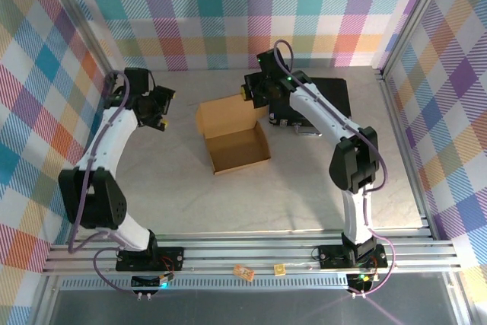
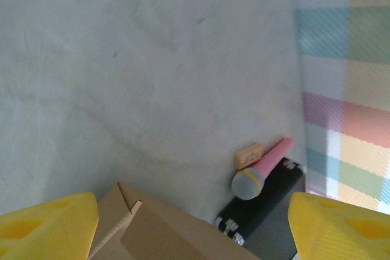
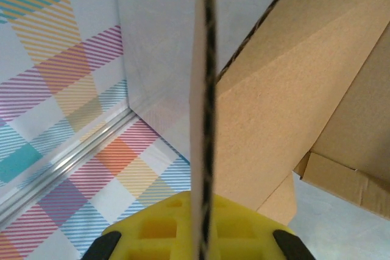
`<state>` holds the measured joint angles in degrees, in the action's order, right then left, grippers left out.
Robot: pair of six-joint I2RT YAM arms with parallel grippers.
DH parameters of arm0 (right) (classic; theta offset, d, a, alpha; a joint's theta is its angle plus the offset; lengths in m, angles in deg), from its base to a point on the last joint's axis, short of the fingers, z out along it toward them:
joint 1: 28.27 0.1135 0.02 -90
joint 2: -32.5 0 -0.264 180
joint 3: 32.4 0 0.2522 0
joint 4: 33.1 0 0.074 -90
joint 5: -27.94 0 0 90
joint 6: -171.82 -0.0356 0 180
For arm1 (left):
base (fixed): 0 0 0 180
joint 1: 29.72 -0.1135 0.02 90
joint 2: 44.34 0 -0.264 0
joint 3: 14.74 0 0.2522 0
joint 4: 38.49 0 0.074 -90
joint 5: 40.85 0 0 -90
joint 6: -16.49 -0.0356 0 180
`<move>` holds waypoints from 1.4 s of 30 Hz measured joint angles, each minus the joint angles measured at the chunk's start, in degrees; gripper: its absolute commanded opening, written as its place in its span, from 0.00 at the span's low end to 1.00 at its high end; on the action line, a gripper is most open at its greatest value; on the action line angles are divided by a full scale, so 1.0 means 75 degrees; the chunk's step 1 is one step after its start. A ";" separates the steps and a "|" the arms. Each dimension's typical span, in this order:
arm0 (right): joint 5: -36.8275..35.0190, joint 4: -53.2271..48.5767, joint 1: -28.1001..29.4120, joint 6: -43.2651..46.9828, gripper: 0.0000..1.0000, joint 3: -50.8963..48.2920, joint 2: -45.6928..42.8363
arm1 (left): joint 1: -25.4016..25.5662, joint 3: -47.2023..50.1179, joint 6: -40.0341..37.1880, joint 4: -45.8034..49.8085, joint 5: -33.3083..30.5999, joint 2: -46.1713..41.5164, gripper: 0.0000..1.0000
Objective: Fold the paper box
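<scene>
The paper box [image 1: 232,136] is brown corrugated cardboard in the middle of the table, its tray open upward and its back panel raised. My right gripper [image 1: 255,90] is at the box's far right corner. In the right wrist view it [image 3: 204,211] is shut on a thin cardboard flap [image 3: 204,89] that stands edge-on between the yellow fingers, with the rest of the box [image 3: 292,89] to the right. My left gripper [image 1: 163,106] hangs to the left of the box, apart from it. Its yellow fingers [image 2: 49,226] stand wide open, with a corner of the box [image 2: 158,229] low between them.
A black case [image 1: 327,97] lies at the back right under the right arm, and a pink microphone [image 2: 262,165] with a grey head rests beside it [image 2: 268,211]. A small tan block [image 2: 248,155] sits beside the microphone. Checked walls close in the table on three sides.
</scene>
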<state>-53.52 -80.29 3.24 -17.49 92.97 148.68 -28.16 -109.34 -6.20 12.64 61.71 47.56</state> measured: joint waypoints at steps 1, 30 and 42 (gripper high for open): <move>0.0029 0.0055 0.0000 0.0029 0.00 -0.0160 -0.0102 | 0.0017 0.0064 0.0318 0.0000 0.0207 0.0149 0.80; 0.0761 0.2652 -0.0058 0.0842 0.00 -0.1046 -0.0227 | 0.0035 0.0530 0.3888 -0.1265 0.1859 0.0268 0.82; 0.1134 0.3821 -0.0064 0.0968 0.00 -0.1859 -0.0079 | 0.0131 0.1099 0.4552 -0.2369 0.2049 0.0300 0.76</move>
<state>-45.02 -51.63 2.76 -10.23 79.03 148.09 -27.17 -101.10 27.94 -5.13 77.07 49.81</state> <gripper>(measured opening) 0.050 0.756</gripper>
